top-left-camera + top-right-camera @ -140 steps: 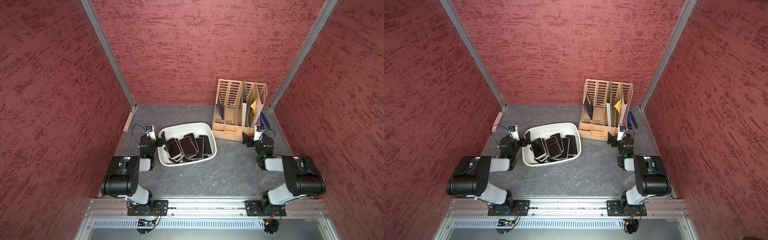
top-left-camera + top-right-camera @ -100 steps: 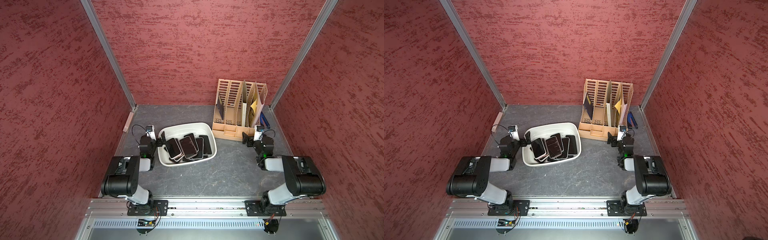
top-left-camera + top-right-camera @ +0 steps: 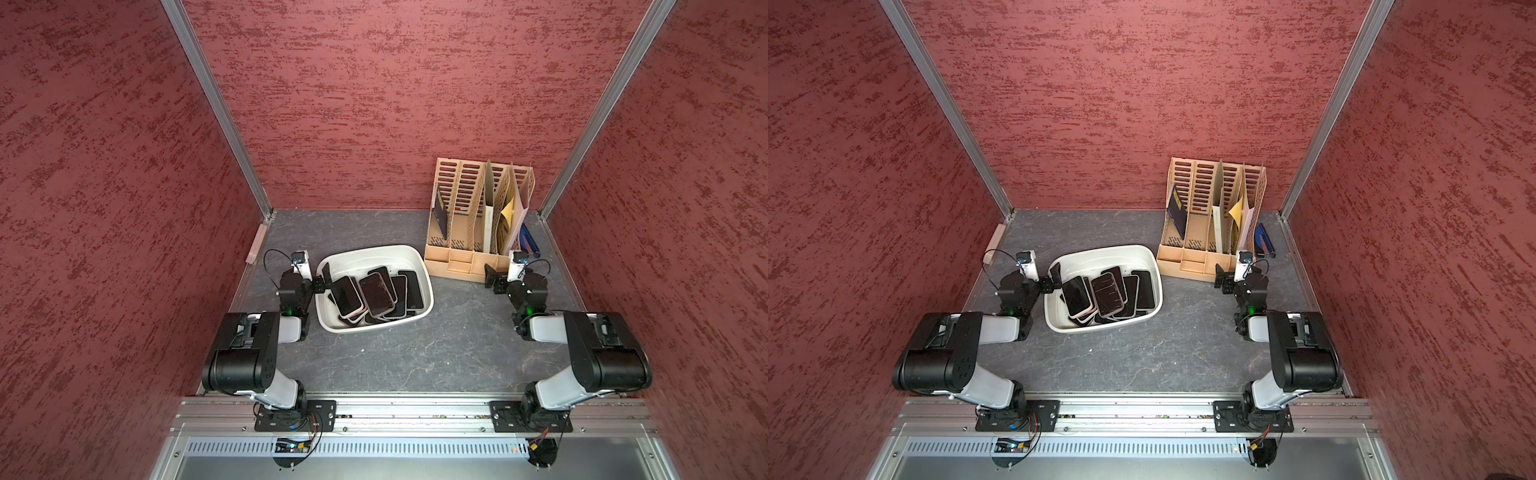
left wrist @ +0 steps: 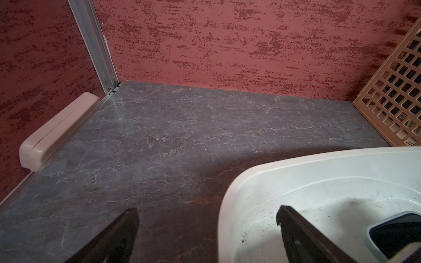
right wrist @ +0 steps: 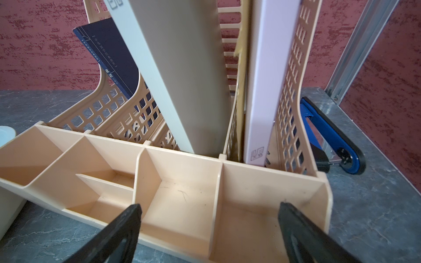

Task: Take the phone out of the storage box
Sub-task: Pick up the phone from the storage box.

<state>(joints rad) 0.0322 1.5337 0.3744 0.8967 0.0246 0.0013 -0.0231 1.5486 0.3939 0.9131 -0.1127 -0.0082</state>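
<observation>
Phones (image 3: 376,294) lie heaped in the storage box (image 3: 370,250), dark faces showing, overlapping one another, and none is lifted out. In both top views the white tub sits on the grey marbled table (image 3: 415,357), on my left side.

My left claw (image 4: 207,210) is spread wide and grips nothing. From my left wrist I see one finger (image 4: 118,234) over bare table outside the tub and the other over the tub's inside, with the rolled rim running between them. I cannot tell whether either finger touches the rim. The pale-edged corner of one phone shows just beside the inner finger.

My right claw (image 5: 209,206) is spread too and empty. It is well apart from the tub, at the low front tray of the beige file organizer (image 3: 457,257), and its fingers frame the tray's compartments. The organizer stands near the back right corner with a dark blue booklet (image 5: 114,59) and pale folders upright in its slots. A blue-and-black tool (image 5: 330,136) lies on the table just beside the organizer, on the side away from the tub. A pale pink bar (image 4: 57,127) lies along the foot of the left wall.
</observation>
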